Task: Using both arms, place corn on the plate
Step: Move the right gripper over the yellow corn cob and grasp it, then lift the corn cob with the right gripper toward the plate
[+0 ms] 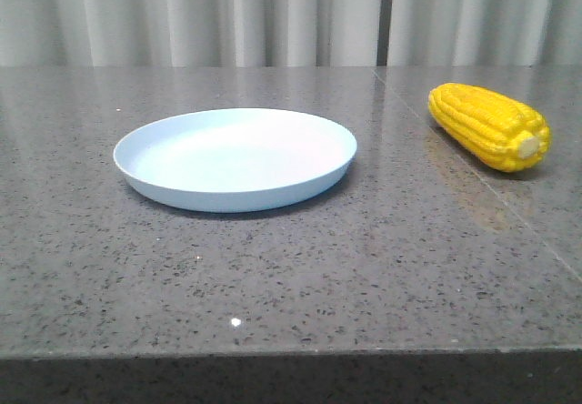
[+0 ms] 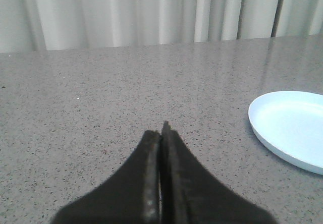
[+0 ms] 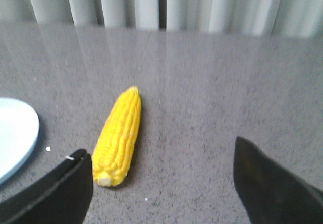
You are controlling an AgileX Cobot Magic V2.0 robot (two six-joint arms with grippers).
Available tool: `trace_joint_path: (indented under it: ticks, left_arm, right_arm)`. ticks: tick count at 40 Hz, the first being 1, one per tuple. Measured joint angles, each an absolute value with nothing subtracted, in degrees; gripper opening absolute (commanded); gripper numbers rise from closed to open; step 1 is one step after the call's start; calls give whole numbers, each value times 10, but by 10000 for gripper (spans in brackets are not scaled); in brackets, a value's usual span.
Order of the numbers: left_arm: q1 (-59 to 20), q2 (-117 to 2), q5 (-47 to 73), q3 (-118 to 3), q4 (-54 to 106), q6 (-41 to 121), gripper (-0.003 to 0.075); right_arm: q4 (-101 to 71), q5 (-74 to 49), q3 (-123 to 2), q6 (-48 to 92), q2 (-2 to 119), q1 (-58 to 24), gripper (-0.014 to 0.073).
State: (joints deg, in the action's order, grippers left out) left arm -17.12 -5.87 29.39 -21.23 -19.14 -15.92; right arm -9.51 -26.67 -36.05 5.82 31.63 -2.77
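front view showed us a pale blue plate (image 1: 235,158) lying empty on the grey speckled table (image 1: 273,267), with the yellow corn (image 1: 489,126) lying well apart to its right. we saw our left gripper (image 2: 161,128) clenched on nothing, and our right gripper (image 3: 161,176) spread wide, near the corn's stub end.

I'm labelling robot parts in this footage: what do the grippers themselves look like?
Both are plain black, with no markings or cables showing. The left gripper has two wedge-shaped fingers tapering to a narrow tip, with a rough, matte surface. The right gripper shows two blocky, angular fingers with flat faces and sharp corners. The arms themselves are out of view.
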Motion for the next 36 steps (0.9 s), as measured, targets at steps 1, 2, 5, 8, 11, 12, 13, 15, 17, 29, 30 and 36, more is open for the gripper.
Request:
trace_joint_path:
  ticks: [1, 2, 5, 8, 11, 12, 13, 15, 17, 29, 30, 36]
  left_arm:
    - [-171, -59, 294, -212, -191, -159, -20]
    - [-171, -59, 294, -212, -191, -159, -20]
    - [-171, -59, 294, -212, -191, -159, -20]
    - [-171, -59, 294, -211, -191, -159, -20]
    - [-171, -59, 293, -211, -191, -159, -20]
    - [-171, -59, 293, -211, -191, -159, -20]
    - [-171, -59, 293, -211, -191, -159, -20]
    - [-171, -59, 293, -211, -191, -159, -20]
    - [-171, -59, 293, -211, -191, -159, -20]
    - [-171, -59, 293, -211, -191, -159, -20]
    - [-171, -59, 293, -211, -191, -159, -20]
    - [-171, -59, 293, -211, -191, -159, -20]
  right_arm:
    - [-95, -273, -371, 58, 341, -28, 592]
    - [-96, -283, -385, 58, 360, -28, 592]
    - [-104, -310, -429, 58, 433, -28, 592]
    - [-119, -330, -469, 58, 508, -28, 592]
    - [-134, -340, -507, 58, 575, -32, 592]
    - [-136, -341, -519, 58, 600, -38, 592]
    - [-138, -341, -527, 58, 625, -44, 592]
    - [-139, -342, -546, 58, 665, -58, 592]
    - [-141, -344, -564, 58, 704, -71, 592]
    - [-185, -380, -652, 58, 889, -101, 592]
    - [-185, -380, -655, 58, 896, -101, 592]
    - [-185, -381, -659, 58, 917, -101, 487]
